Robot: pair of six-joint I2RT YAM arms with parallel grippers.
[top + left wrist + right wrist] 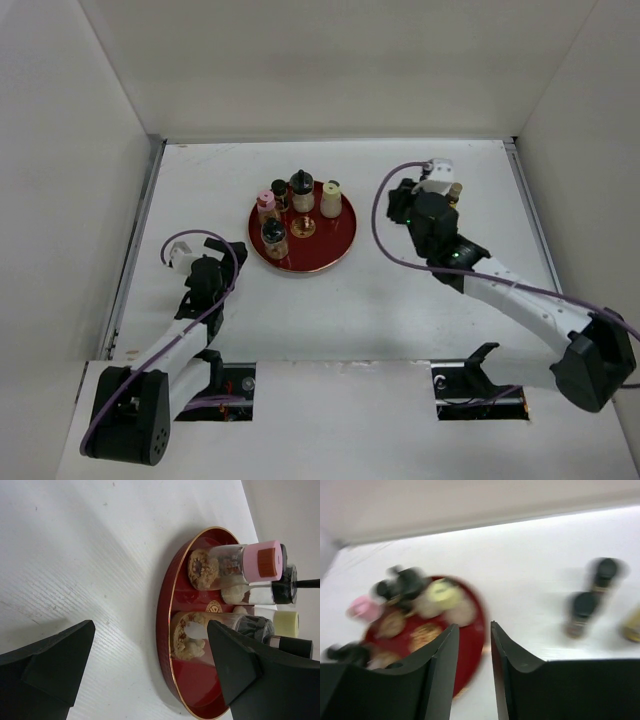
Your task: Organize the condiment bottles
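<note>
overhead view, two low wrist views, all sharing red tray [340, 245]

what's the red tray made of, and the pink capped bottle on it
Tray: looks like glossy lacquered wood or plastic, going by the shiny red surface and thin gold rim; which one can't be told. Pink-capped bottle: clear body, glass or hard plastic, since the contents show through; the cap looks like matte plastic.
</note>
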